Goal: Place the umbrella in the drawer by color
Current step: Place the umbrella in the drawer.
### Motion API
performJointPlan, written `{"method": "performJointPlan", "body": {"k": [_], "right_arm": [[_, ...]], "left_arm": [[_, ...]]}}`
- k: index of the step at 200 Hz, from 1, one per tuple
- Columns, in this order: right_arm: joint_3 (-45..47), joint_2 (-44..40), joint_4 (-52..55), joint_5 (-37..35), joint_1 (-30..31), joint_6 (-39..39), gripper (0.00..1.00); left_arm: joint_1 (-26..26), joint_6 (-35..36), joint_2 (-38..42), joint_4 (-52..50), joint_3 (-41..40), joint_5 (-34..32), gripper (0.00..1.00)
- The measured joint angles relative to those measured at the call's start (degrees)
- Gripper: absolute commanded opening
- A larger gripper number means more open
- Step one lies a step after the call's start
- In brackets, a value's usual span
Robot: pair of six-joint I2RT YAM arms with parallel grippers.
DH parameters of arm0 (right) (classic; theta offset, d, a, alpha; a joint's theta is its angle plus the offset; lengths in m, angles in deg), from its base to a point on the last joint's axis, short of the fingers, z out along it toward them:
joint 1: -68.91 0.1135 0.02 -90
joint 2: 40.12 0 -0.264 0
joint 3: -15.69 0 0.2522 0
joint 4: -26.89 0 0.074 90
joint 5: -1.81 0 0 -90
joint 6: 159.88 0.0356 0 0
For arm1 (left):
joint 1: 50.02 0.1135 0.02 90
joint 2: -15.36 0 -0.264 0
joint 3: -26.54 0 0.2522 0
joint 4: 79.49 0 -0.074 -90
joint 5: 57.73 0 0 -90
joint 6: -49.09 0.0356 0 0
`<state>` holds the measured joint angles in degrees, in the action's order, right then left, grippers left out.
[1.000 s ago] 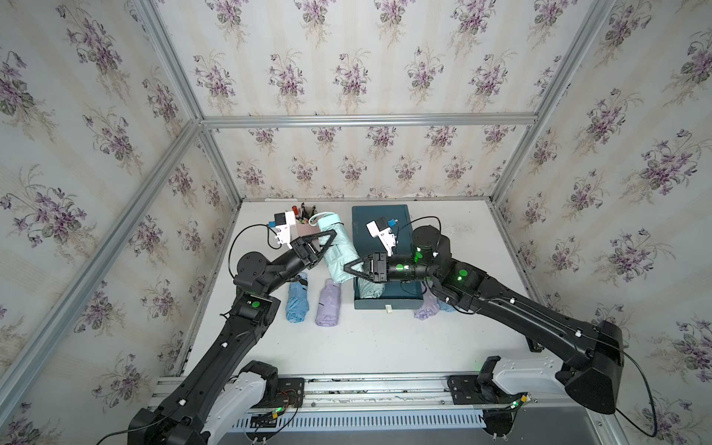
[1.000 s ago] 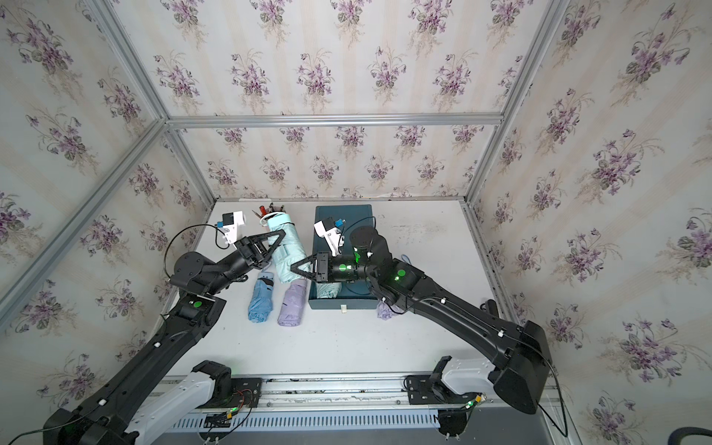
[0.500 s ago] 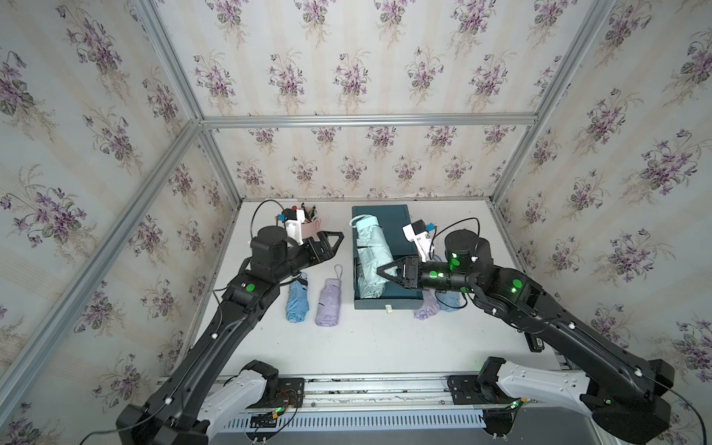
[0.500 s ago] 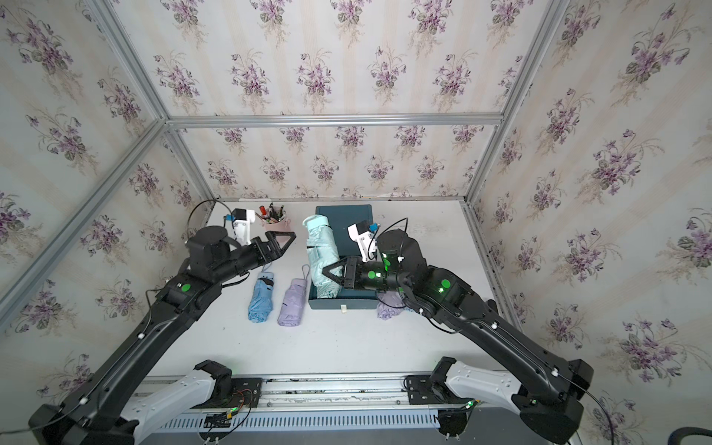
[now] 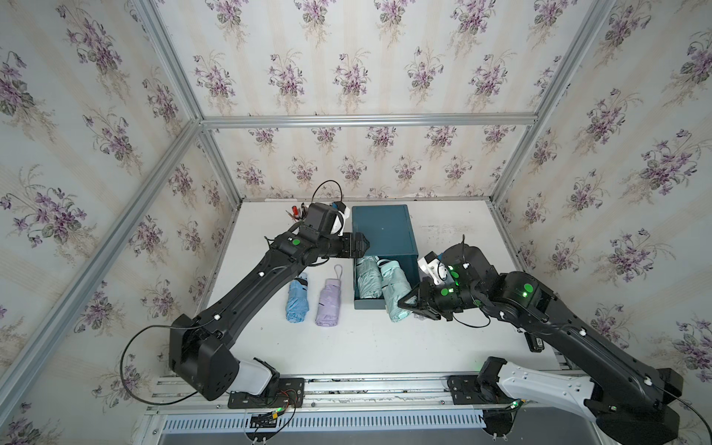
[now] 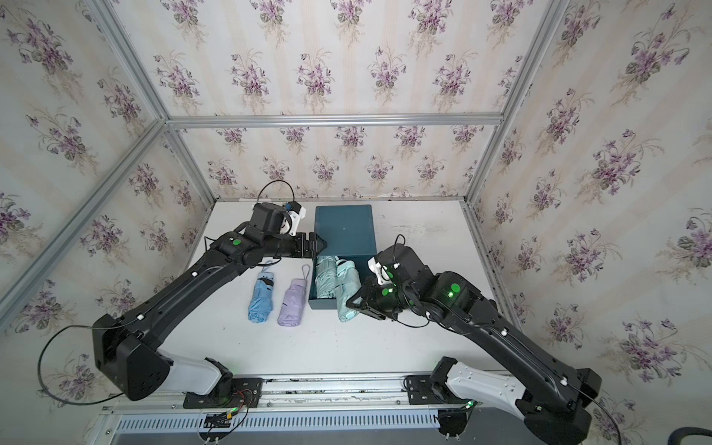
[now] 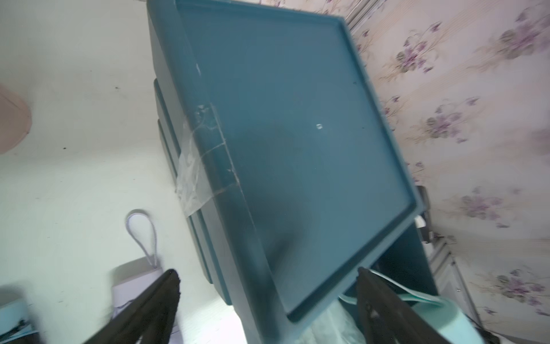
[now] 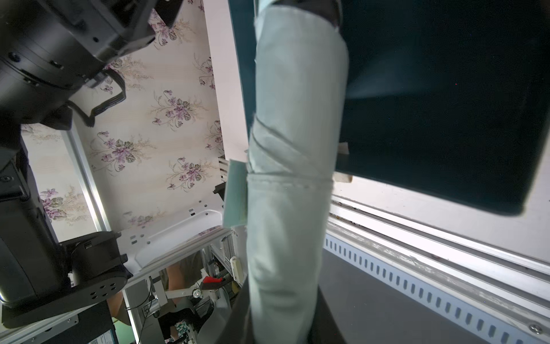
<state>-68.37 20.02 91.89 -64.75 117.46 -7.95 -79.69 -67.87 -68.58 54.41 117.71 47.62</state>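
A dark teal cabinet (image 5: 385,231) (image 6: 345,231) (image 7: 297,134) stands at the back of the table with its drawer (image 5: 369,304) pulled out toward the front. One mint umbrella (image 5: 366,279) (image 6: 324,279) lies inside the drawer. My right gripper (image 5: 409,303) (image 6: 356,302) (image 8: 282,312) is shut on a second mint umbrella (image 5: 397,293) (image 6: 346,294) (image 8: 291,178). This one slants with its far end in the drawer and its near end past the middle of the front edge. My left gripper (image 5: 362,246) (image 6: 319,244) (image 7: 268,286) hangs open and empty by the cabinet's front left corner.
On the table left of the drawer, a blue umbrella (image 5: 297,298) (image 6: 261,296) and a lilac umbrella (image 5: 329,298) (image 6: 292,302) (image 7: 134,280) lie side by side. A pen holder (image 5: 294,212) stands at the back left. A small black object (image 5: 533,341) sits by the right edge.
My left gripper opened, let go of the mint umbrella and swung right to the cabinet corner. The right gripper carried the umbrella right and down, with its far end now in the drawer.
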Motion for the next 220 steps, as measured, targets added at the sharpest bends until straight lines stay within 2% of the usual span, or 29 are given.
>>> {"method": "performJointPlan", "body": {"k": [20, 53, 95, 155, 166, 180, 220], "right_arm": [[0.2, 1.6, 0.4, 1.5, -3.4, 0.9, 0.00], [0.8, 3.1, 0.5, 4.5, -7.9, 1.0, 0.00], [0.2, 6.7, -1.2, 6.7, -9.8, 0.5, 0.00], [0.6, 9.6, -4.0, 7.1, -12.3, -2.2, 0.00], [1.2, 10.0, -5.0, 7.1, -12.3, -2.4, 0.11], [1.7, 10.7, -6.1, 6.8, -12.3, -2.8, 0.37], [1.5, 11.1, -8.1, 4.7, -12.3, -5.2, 0.51]], "left_arm": [[-0.7, 1.7, -2.4, -2.9, 1.5, -3.7, 0.87], [-1.1, 2.4, -2.9, -0.4, 0.7, -5.2, 0.84], [-1.0, 3.1, -3.0, 2.4, -0.4, -5.0, 0.79], [-1.1, 4.4, -1.7, 3.5, -1.9, -4.1, 0.77], [-1.1, 4.5, -1.5, 3.3, -1.9, -3.8, 0.77], [-1.1, 4.6, -1.1, 3.2, -2.2, -3.5, 0.77], [-1.5, 5.3, 0.3, 0.8, -2.3, -2.9, 0.80]]}}
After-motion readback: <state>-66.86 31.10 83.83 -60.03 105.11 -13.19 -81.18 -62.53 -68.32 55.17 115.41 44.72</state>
